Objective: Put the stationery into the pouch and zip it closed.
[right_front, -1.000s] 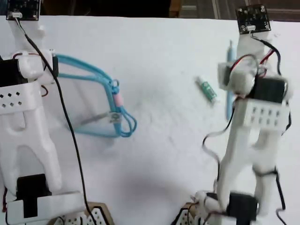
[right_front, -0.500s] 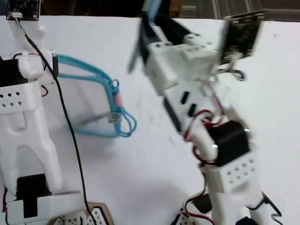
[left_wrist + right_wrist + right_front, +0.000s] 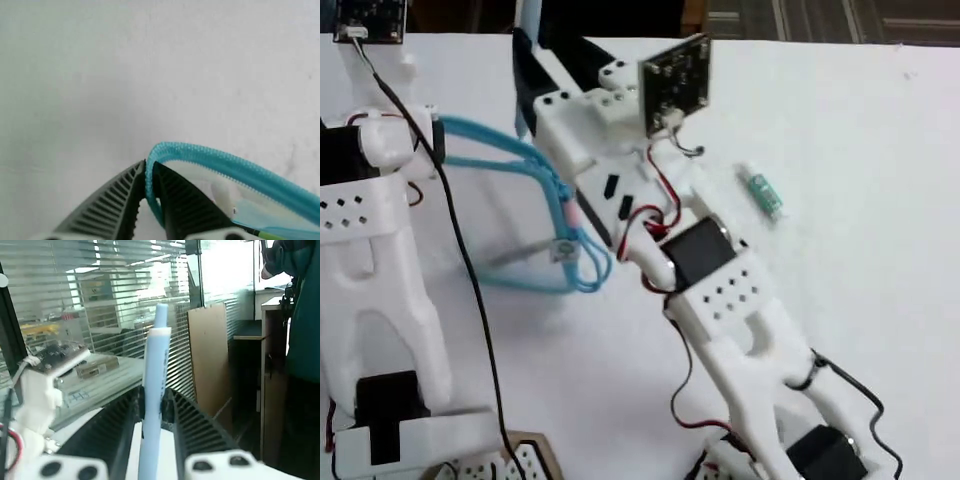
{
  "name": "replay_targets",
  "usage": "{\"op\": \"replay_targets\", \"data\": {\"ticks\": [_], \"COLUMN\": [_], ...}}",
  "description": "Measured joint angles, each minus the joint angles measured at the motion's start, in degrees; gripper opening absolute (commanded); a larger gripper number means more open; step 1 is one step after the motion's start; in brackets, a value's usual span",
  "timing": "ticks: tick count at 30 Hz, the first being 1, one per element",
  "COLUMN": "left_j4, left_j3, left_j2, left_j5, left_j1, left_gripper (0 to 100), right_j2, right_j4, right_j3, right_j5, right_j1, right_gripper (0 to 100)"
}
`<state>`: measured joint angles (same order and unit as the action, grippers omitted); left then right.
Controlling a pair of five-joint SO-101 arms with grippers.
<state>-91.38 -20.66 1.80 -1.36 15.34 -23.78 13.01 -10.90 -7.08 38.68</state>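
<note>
The clear pouch [image 3: 510,210] with a blue zip rim lies at the left of the table, and a grey stick-like item [image 3: 515,256] lies inside it. My left gripper [image 3: 149,172] is shut on the pouch's blue rim [image 3: 225,162] at the pouch's left end. My right gripper [image 3: 152,397] is shut on a light-blue pen [image 3: 154,390], held upright. In the high view, the right gripper [image 3: 532,85] hangs over the pouch's far edge, with the pen [image 3: 528,18] pointing away from the camera. A small green-and-white item [image 3: 761,190] lies on the table to the right.
The left arm [image 3: 370,250] stands along the table's left side with a black cable [image 3: 470,280] running down it. The right arm [image 3: 720,300] stretches diagonally across the middle. The white table [image 3: 880,200] spreads to the right of the small item.
The right arm lifted the blue pen off the table at the right and swung left with it, ending over the pouch. The left arm and the pouch stayed still.
</note>
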Motion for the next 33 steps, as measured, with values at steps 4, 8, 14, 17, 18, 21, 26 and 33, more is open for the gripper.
{"op": "replay_targets", "data": {"ticks": [4, 8, 14, 17, 18, 21, 26, 33], "left_j4": [0.0, 0.0, 0.0, 0.0, 0.0, 0.0, 0.0, 0.0], "left_j3": [0.0, 0.0, 0.0, 0.0, 0.0, 0.0, 0.0, 0.0], "left_j2": [0.0, 0.0, 0.0, 0.0, 0.0, 0.0, 0.0, 0.0], "left_j5": [0.0, 0.0, 0.0, 0.0, 0.0, 0.0, 0.0, 0.0], "left_j1": [0.0, 0.0, 0.0, 0.0, 0.0, 0.0, 0.0, 0.0], "left_gripper": [2, 2, 2, 2, 2, 2, 2, 2], "right_j2": [2.3, 3.4, 4.5, 4.5, 4.5, 4.4, 4.3, 4.3], "right_j4": [-0.2, -0.2, -0.5, -0.5, -0.5, 2.5, 11.4, 12.7], "right_j3": [0.1, 0.4, 1.8, 5.3, 6.6, 11.3, 18.2, 12.2], "right_j5": [0.2, 0.2, 0.2, 0.4, 0.3, 0.3, 0.3, -2.1], "right_j1": [1.7, 3.2, 3.3, 3.2, 2.8, 2.4, 6.2, 6.4], "right_gripper": [1.7, 1.7, 1.7, 1.7, 1.7, 1.7, 1.7, 1.7]}}
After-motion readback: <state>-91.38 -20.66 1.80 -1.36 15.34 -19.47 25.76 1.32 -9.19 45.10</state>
